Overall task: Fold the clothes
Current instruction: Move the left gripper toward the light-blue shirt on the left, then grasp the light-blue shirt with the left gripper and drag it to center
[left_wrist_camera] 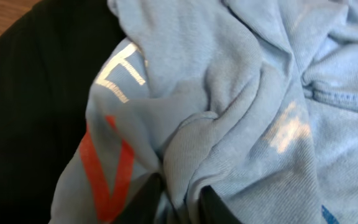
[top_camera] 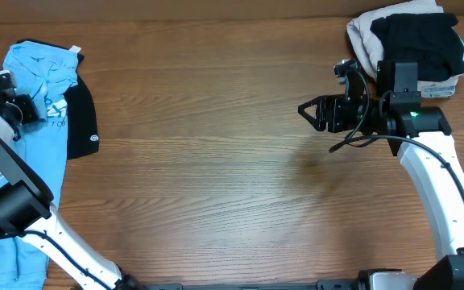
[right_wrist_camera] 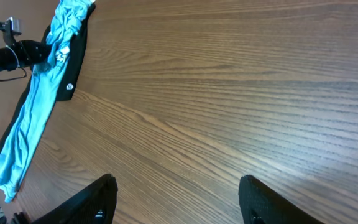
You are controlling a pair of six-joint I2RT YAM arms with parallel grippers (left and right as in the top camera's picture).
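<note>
Left pincer (left_wrist_camera: 182,204) pinches the blue T-shirt (left_wrist_camera: 260,112); right pincer (right_wrist_camera: 178,199) hangs open.

Cams are showing 4 garments: 1 lt-blue T-shirt (top_camera: 35,72); 1 black garment w/ logo (top_camera: 80,121); 1 other black piece (top_camera: 421,40); 1 cream piece (top_camera: 365,32); also 2 grippers: left gripper (left_wrist_camera: 185,202), right gripper (top_camera: 303,110).

You look down on a brown wood-grain table (top_camera: 216,161) that fills the overhead view, its grain running from 9 to 3 o'clock. Light falls evenly; in the right wrist view a pale sheen (right_wrist_camera: 316,186) lies toward 5 o'clock.
</note>
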